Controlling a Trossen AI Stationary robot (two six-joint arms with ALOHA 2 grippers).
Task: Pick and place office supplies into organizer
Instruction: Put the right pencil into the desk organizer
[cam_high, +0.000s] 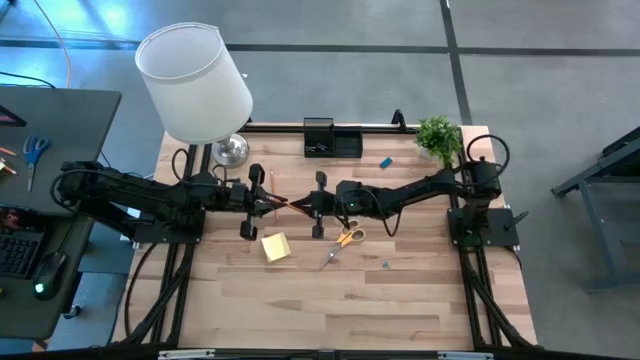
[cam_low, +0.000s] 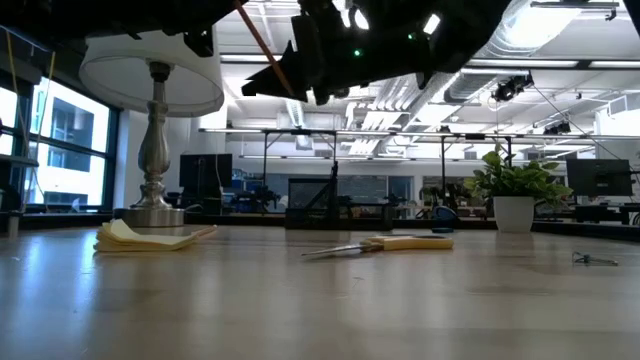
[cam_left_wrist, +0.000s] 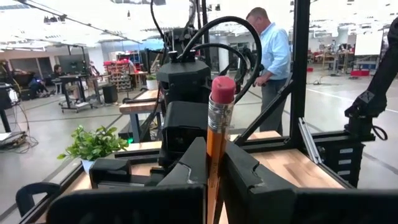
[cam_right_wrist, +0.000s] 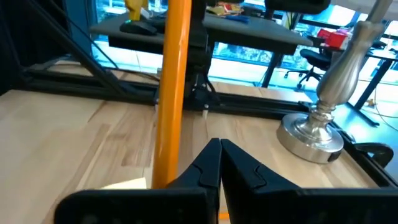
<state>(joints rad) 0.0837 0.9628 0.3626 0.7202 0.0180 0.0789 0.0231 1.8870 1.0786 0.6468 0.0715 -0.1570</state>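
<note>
Gripping one slim orange pencil above the wooden table, your left gripper pinches closed, while your right gripper is closed and empty beside the pencil; the black compartmented organizer sits at the far edge.

Table: pale butcher-block wood planks, smooth, satin sheen. Orange pencil in my left fingers: painted wood, glossy, with a ridged metal ferrule and a matt pink rubber eraser on top. My fingers are matt black plastic, slightly grainy. Lamp: white cloth shade, matt; base is turned metal with a brushed silver finish. Yellow sticky-note pad: matt paper, edges curled. Orange-handled scissors: plastic handles, bare steel blades. Black desk organizer: looks like matt plastic. Table frame: matt black metal rail.
</note>
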